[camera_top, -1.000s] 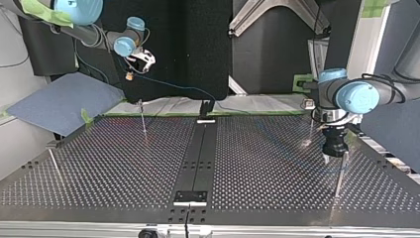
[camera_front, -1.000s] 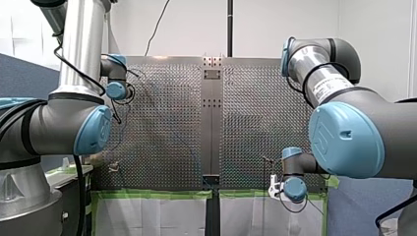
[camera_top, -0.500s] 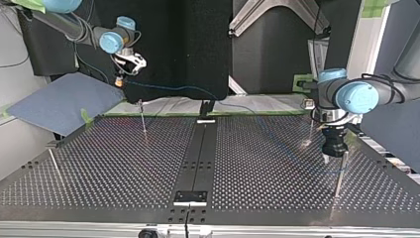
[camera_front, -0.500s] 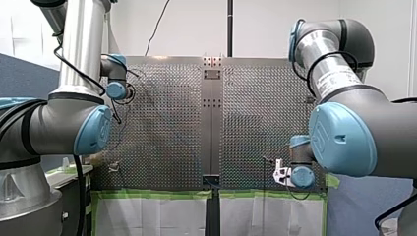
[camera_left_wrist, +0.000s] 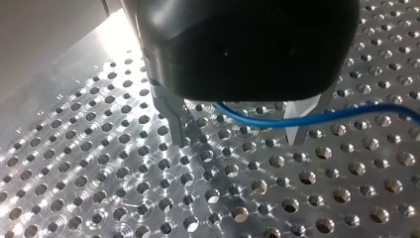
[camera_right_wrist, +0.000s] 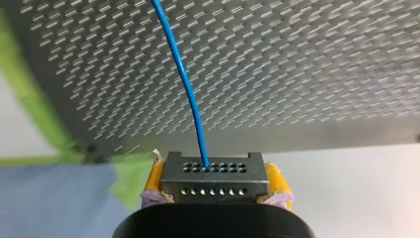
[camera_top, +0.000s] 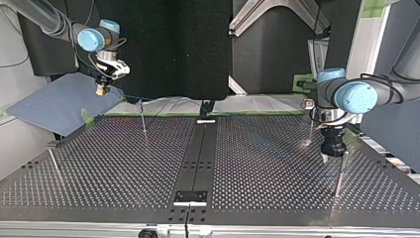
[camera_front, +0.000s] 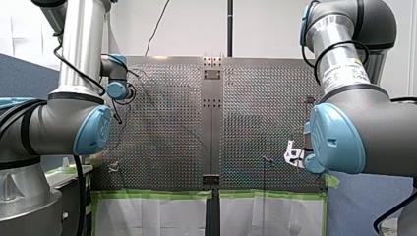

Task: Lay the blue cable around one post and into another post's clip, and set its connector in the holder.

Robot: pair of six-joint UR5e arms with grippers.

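My right gripper [camera_right_wrist: 215, 179] is shut on a grey connector block [camera_right_wrist: 214, 173], its yellow pads [camera_right_wrist: 154, 179] pressing on both sides. The blue cable [camera_right_wrist: 184, 74] leaves the block and runs out over the perforated table [camera_right_wrist: 307, 74]. In the top view this gripper [camera_top: 103, 89] hangs in the air beyond the table's far left corner. My left gripper [camera_left_wrist: 237, 135] stands open just above the plate, and the cable [camera_left_wrist: 317, 118] passes loosely between its metal fingers [camera_left_wrist: 176, 119]. In the top view it [camera_top: 327, 157] sits at the right, close to a thin post [camera_top: 339, 173].
More thin posts stand at the far left [camera_top: 142, 118], near left [camera_top: 54, 164] and far right [camera_top: 311, 128]. A black rail [camera_top: 198, 153] runs down the table's middle with a bracket [camera_top: 190, 197] at its near end. Green tape [camera_front: 157, 194] lines one table edge.
My right arm has carried the connector toward the top view's left and toward the table edge, drawing the cable along. My left arm has stayed where it was.
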